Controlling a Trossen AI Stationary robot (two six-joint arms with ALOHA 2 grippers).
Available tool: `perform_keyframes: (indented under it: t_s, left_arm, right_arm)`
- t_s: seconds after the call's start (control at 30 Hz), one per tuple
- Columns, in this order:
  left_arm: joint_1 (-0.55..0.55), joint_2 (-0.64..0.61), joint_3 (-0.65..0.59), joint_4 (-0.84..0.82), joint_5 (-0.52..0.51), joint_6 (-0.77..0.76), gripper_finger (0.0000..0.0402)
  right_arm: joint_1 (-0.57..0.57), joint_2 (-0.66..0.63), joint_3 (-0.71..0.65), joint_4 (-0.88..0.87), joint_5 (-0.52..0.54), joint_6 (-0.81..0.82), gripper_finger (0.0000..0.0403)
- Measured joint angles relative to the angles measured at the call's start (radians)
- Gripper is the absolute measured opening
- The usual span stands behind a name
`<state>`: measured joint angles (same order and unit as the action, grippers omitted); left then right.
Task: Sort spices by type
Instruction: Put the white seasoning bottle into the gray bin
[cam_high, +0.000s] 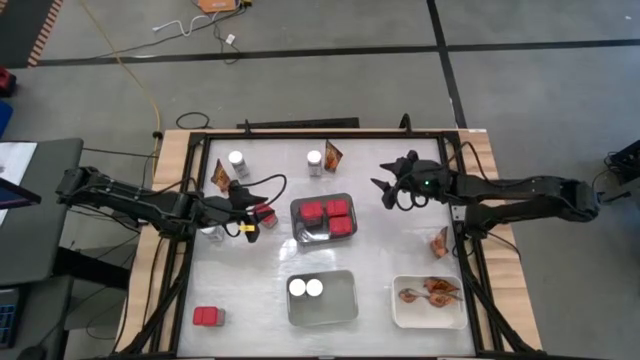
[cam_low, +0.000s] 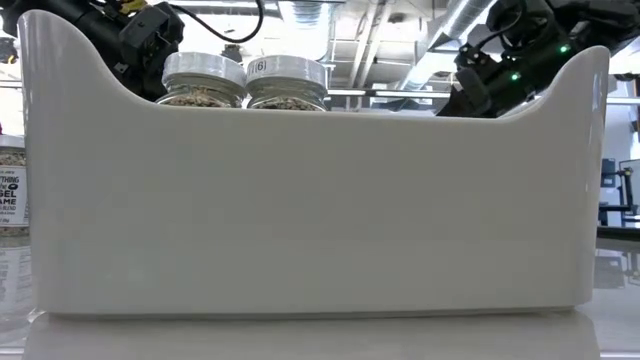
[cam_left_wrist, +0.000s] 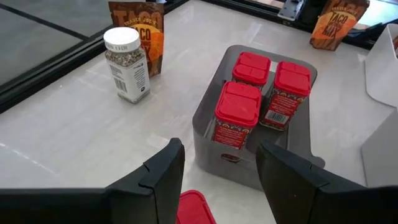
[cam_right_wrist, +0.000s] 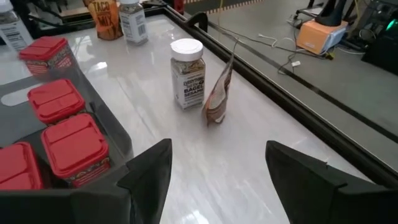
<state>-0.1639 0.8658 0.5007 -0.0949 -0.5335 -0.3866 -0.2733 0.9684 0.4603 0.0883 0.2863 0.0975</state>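
The spices are of three kinds. Red containers (cam_left_wrist: 236, 109) stand in a grey tray (cam_high: 322, 236) at the table's middle. My left gripper (cam_high: 252, 212) hovers just left of that tray, open. One more red container (cam_left_wrist: 196, 208) shows low between its fingers (cam_left_wrist: 165, 168), with room only on the right side. My right gripper (cam_high: 385, 192) hangs open to the right of the tray, holding nothing. Ahead of it a white-lidded jar (cam_right_wrist: 186, 71) and an orange-brown packet (cam_right_wrist: 217, 93) stand on the table. Another jar (cam_left_wrist: 126, 62) and a packet (cam_left_wrist: 140, 25) stand at the far left.
Near the front edge a tray (cam_high: 322, 312) holds two jars (cam_high: 305, 287), and a white tray (cam_high: 428, 318) holds packets. A loose packet (cam_high: 440, 242) stands at the right and a red container (cam_high: 208, 317) at the near left. The black frame (cam_high: 300, 133) rims the table.
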Motion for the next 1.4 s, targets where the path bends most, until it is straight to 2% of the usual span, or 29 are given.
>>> perform_keyframes:
  t_s: [0.67,0.73,0.83,0.97,1.17,1.4]
  left_arm:
    - [0.0,0.0,0.0,-0.006,0.0,-0.004,0.019]
    - [0.0,0.0,0.0,-0.006,0.0,-0.016,0.019]
    - [0.0,0.0,0.0,-0.006,0.0,-0.016,0.019]
    - [0.0,0.0,0.0,-0.006,0.0,-0.015,0.019]
    - [0.0,0.0,0.0,-0.005,-0.001,0.018,0.019]
    - [0.0,0.0,0.0,-0.004,-0.013,0.0,0.0192]
  right_arm:
    - [-0.005,0.0,-0.003,-0.06,0.0,-0.072,0.0286]
    - [-0.013,0.0,-0.029,-0.026,0.001,-0.081,0.0286]
    - [-0.026,0.0,-0.122,0.139,-0.005,-0.119,0.0286]
    - [-0.068,-0.001,-0.219,0.384,-0.134,-0.151,0.0286]
    - [-0.146,-0.001,-0.227,0.389,-0.308,-0.15,0.0286]
    - [-0.152,0.0,-0.228,0.336,-0.319,-0.114,0.0286]
